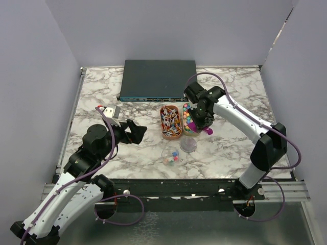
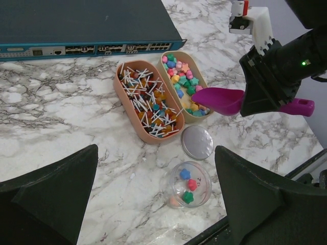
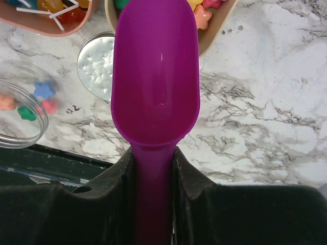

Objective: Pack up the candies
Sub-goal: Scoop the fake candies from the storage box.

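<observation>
Seeing candies [image 2: 181,81] heaped in the beige oval tray [image 3: 214,30], a few more lying in the clear round cup [image 2: 203,176] beside a silver lid [image 2: 197,142]. Finding the purple scoop [image 3: 156,76] empty, hovering at that tray's near end, being clamped by its handle in the right gripper [image 3: 154,173]. Noting the left gripper [image 1: 137,130] hanging wide open, holding nothing, well to the left.

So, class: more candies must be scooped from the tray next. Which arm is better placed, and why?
Right. The right gripper holds the purple scoop, whose empty bowl is at the beige tray of candies. The left gripper is open, holds nothing, and sits apart to the tray's left.
</observation>
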{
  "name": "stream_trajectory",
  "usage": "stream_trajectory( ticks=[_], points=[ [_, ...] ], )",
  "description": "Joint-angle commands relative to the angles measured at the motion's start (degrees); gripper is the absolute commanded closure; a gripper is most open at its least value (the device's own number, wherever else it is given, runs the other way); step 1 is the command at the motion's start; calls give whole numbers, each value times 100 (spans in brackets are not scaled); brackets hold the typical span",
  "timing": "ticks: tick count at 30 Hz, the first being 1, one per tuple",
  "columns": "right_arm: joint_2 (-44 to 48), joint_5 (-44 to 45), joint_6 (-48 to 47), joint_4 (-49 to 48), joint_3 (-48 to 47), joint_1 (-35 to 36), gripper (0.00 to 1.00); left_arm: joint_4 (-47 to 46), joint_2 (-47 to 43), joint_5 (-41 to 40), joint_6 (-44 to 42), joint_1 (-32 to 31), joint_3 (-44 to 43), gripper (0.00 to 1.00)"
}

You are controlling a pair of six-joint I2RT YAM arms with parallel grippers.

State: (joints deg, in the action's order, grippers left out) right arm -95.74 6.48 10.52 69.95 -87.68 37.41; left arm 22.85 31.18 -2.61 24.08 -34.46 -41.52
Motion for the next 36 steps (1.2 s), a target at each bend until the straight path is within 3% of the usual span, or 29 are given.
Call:
stream_trajectory(
  ticks=[1,36],
  points=[
    [-242,-362,-26,-182,-21,-145,99,44,-68,24,-89,38,66,3],
    [-1750,-491,130,-1421,-276,-612,99,69,-157,-63,-96,36,63,3]
  ],
)
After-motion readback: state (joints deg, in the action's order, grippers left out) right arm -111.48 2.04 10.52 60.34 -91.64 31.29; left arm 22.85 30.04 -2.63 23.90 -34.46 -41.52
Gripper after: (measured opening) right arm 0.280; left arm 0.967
